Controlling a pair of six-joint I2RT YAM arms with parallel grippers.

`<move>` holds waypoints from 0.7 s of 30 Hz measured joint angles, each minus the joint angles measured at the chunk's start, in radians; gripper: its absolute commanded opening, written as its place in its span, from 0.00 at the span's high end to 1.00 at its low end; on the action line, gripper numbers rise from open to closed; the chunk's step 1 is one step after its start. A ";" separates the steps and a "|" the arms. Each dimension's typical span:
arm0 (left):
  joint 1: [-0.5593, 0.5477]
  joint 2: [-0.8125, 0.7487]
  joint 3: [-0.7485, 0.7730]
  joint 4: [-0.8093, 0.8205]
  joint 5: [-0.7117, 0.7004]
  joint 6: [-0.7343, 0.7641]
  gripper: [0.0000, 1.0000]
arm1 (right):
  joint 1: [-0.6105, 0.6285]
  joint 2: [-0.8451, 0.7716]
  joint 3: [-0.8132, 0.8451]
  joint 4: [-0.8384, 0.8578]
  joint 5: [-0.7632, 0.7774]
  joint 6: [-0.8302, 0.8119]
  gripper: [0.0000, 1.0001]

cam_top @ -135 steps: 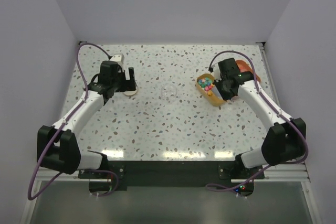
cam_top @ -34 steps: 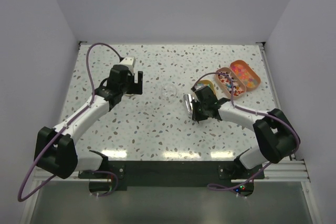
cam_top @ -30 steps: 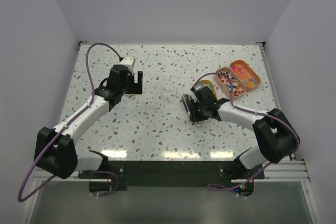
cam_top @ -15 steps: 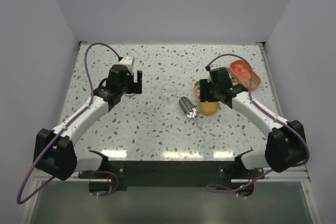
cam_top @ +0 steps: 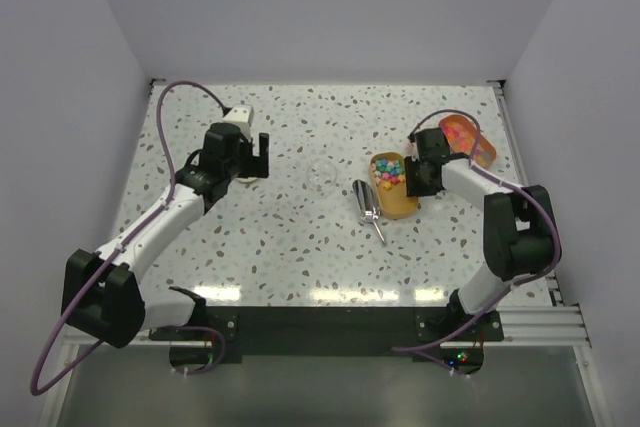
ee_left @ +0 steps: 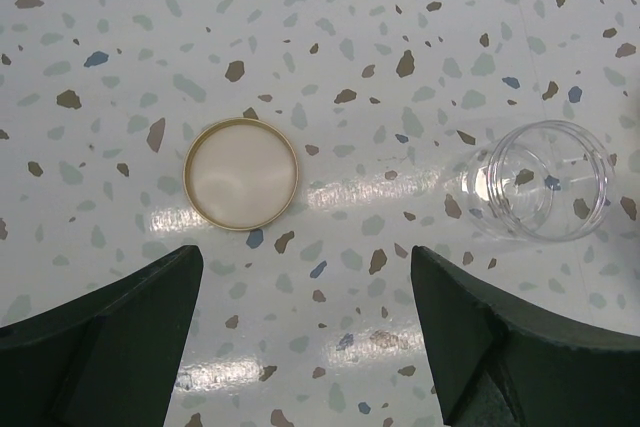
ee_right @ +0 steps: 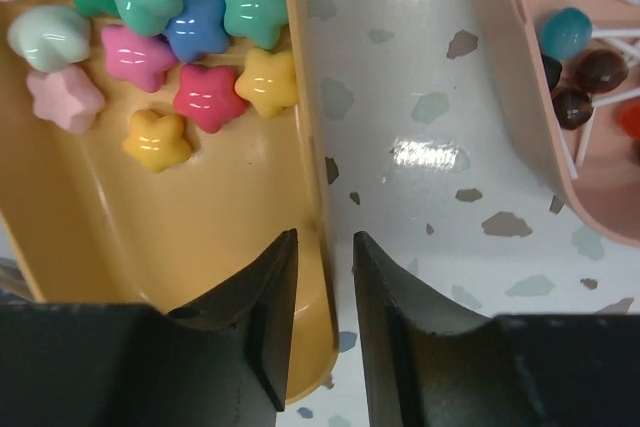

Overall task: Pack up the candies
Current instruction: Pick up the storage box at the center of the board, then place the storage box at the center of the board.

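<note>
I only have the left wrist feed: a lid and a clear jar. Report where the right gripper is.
Observer: The right gripper straddles the side wall of the yellow tray, one jaw inside, one outside. I can't tell whether it pinches the wall.
Operator: Say what's in that tray.
Observer: Star-shaped candies in mixed colours, bunched at the end away from the gripper.
Operator: Find me a scoop.
Observer: A metal scoop lies on the table just left of that tray, with no gripper on it.

I see the candies (ee_right: 200,25) as small glossy stars and blobs in pink, blue, yellow, red and teal, heaped loose at one end of the yellow tray (ee_right: 180,237).
</note>
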 measured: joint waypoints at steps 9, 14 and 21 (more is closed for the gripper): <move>0.001 -0.012 0.000 0.001 0.008 0.000 0.10 | -0.007 0.029 0.051 -0.008 0.029 -0.090 1.00; 0.011 -0.012 0.000 0.000 0.025 0.000 0.10 | 0.024 -0.027 0.072 -0.037 0.045 -0.138 1.00; 0.015 -0.012 0.000 0.000 0.042 -0.008 0.10 | 0.270 -0.207 0.113 -0.103 0.056 -0.228 1.00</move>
